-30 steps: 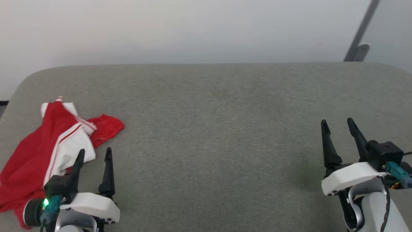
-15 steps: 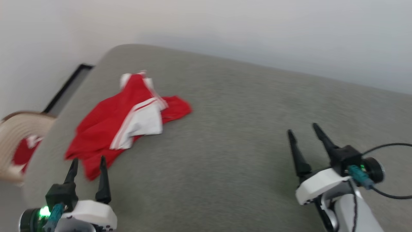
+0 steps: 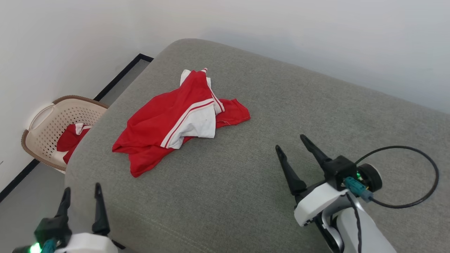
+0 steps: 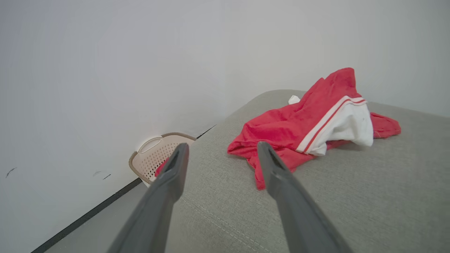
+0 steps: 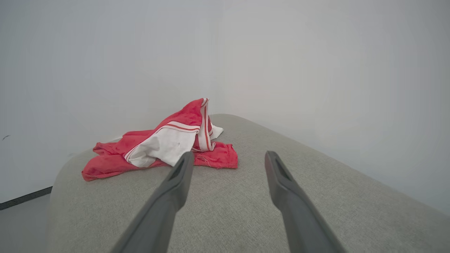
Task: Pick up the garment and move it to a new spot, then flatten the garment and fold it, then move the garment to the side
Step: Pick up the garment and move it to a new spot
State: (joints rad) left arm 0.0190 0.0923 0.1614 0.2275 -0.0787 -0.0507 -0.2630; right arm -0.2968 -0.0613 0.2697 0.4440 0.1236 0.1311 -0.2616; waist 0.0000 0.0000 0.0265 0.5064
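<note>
Two grippers, each with two dark fingers standing apart, nothing between them. The left gripper [image 3: 82,188] is at the cushion's [image 3: 299,102] near-left corner, its body cut off by the picture's edge. The right gripper [image 3: 290,142] is above bare cushion. One garment [image 3: 168,123] lies crumpled toward the cushion's far-left end, well apart from both, its front folded under. One basket [image 3: 56,119] beside the cushion holds one more red-and-white cloth [image 3: 68,138], partly hidden.

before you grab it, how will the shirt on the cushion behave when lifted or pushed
Probably floppy: the shirt lies crumpled in soft folds, so it should hang limp from one pinch. Likely light: thin cloth. Pushed over the textured cushion, it may bunch, not slide.
</note>
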